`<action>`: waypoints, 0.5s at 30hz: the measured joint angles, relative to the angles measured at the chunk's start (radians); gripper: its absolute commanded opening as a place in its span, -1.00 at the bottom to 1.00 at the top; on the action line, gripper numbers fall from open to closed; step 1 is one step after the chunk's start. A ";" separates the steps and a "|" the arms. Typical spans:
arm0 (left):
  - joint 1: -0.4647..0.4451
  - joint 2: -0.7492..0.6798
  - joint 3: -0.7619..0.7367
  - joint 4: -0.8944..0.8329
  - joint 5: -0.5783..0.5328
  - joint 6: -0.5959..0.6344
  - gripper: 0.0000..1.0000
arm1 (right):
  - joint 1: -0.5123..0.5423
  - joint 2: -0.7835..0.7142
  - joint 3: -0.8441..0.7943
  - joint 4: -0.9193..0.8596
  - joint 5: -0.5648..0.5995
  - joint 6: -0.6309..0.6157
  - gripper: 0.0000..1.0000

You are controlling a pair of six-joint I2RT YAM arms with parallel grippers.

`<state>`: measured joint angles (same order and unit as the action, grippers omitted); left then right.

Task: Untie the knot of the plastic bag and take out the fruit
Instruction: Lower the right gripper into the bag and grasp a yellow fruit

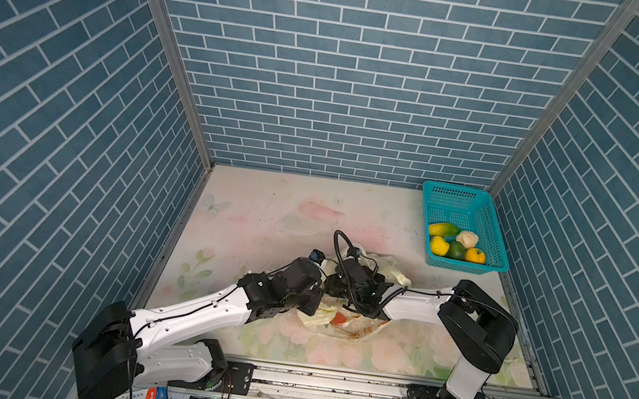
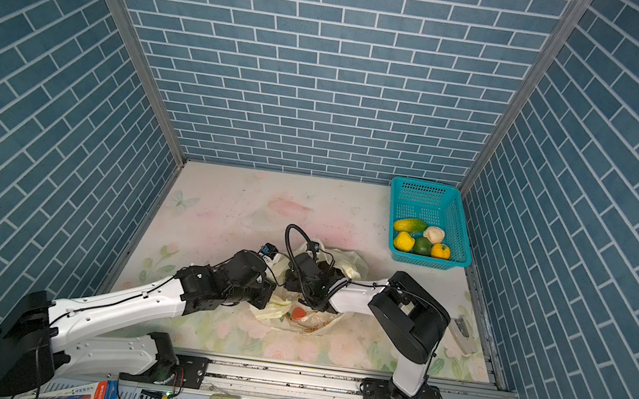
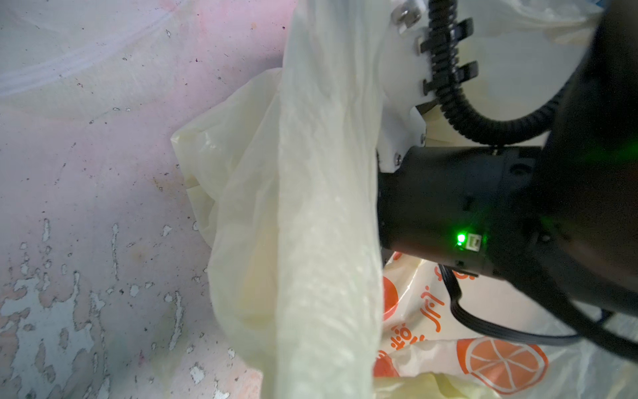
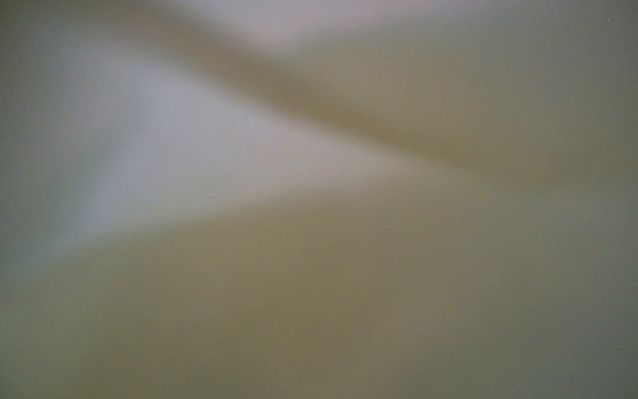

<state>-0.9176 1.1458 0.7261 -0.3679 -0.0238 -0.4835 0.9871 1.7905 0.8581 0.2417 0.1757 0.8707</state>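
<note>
Both arms meet mid-table, over the plastic bag, which lies crumpled on the floral table. Its pale yellow film spreads to the far and near side of the wrists, and the printed orange and red part is on the near side. The left gripper comes in from the near left and is clenched. Its fingers are hidden, but the left wrist view shows a taut band of the plastic bag running straight through the frame, so it looks pinched on the bag film. The right gripper comes in from the right and is buried in the bag folds. The right wrist view is only a pale blur, so I cannot tell if its jaws are released or grasping. 5 pieces of fruit sit in the near end of the teal basket at the far right of the table, well apart from the bag: long yellow-green piece, cream-white piece, yellow lemon, green piece, orange-yellow lemon. I cannot tell if any fruit is inside the bag.
</note>
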 measured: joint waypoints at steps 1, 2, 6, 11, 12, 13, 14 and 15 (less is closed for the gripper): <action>0.000 0.001 0.002 0.000 0.000 0.000 -1.00 | -0.001 0.000 0.000 0.001 -0.004 0.003 0.07; 0.000 0.001 0.004 -0.001 0.000 0.000 -1.00 | -0.001 0.000 0.000 0.002 -0.006 0.004 0.01; 0.000 0.011 0.024 -0.009 -0.006 -0.003 -1.00 | -0.002 -0.019 0.000 -0.017 -0.023 0.013 -0.11; 0.000 0.022 0.050 -0.021 -0.026 -0.018 -1.00 | -0.002 -0.117 -0.007 -0.079 -0.043 0.013 -0.16; 0.000 0.024 0.054 -0.023 -0.031 -0.022 -1.00 | -0.002 -0.148 -0.012 -0.095 -0.047 0.013 -0.17; 0.000 0.026 0.057 -0.023 -0.037 -0.025 -1.00 | -0.002 -0.179 -0.020 -0.108 -0.050 0.012 -0.18; 0.000 0.028 0.060 -0.024 -0.040 -0.029 -1.00 | -0.001 -0.203 -0.028 -0.118 -0.055 0.012 -0.18; 0.000 0.032 0.062 -0.025 -0.045 -0.033 -1.00 | -0.001 -0.231 -0.037 -0.134 -0.061 0.012 -0.19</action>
<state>-0.9176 1.1774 0.7879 -0.3931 -0.0689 -0.5167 0.9863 1.5593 0.8207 0.1081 0.1143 0.8825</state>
